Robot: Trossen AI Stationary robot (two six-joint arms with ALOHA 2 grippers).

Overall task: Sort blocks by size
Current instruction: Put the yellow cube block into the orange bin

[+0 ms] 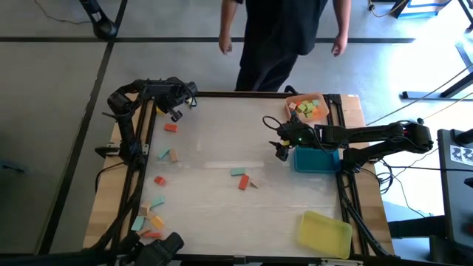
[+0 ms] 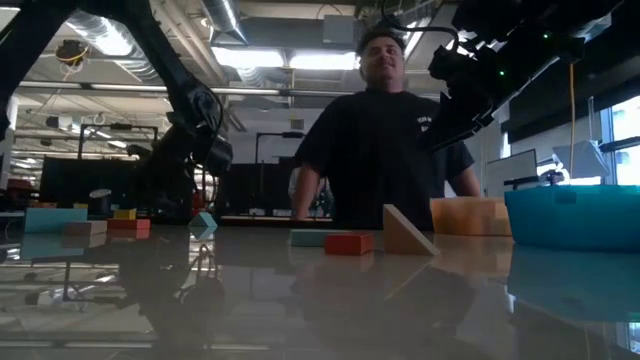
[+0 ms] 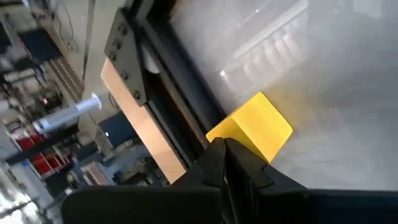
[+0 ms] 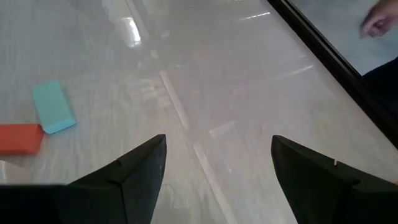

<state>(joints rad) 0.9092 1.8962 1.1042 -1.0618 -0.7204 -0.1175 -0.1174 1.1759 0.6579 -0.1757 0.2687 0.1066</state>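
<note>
Small wooden blocks lie scattered on the table. A teal block (image 1: 238, 171), a red block (image 1: 243, 183) and a tan wedge (image 1: 254, 183) lie at the middle; several more lie along the left edge (image 1: 151, 216). A yellow block (image 3: 255, 127) lies at the far left corner, by the table frame. My left gripper (image 3: 219, 144) is shut, its tips right at that block. My right gripper (image 4: 217, 162) is open and empty above bare table, left of the blue tray; the teal block (image 4: 53, 106) and the red block (image 4: 18, 138) lie ahead of it. My left gripper's shut fingertips (image 3: 214, 152) stand at the yellow block's near lower edge (image 3: 233, 140), coming at it on a slant from above. Whether they touch the block I cannot tell. The block rests flat on the table.
An orange tray (image 1: 292, 100) holding several blocks stands at the far right, a blue tray (image 1: 318, 161) below it and a yellow tray (image 1: 325, 233) at the near right. A person (image 1: 281, 37) stands at the table's far edge. The black table frame (image 3: 180, 81) runs beside the yellow block.
</note>
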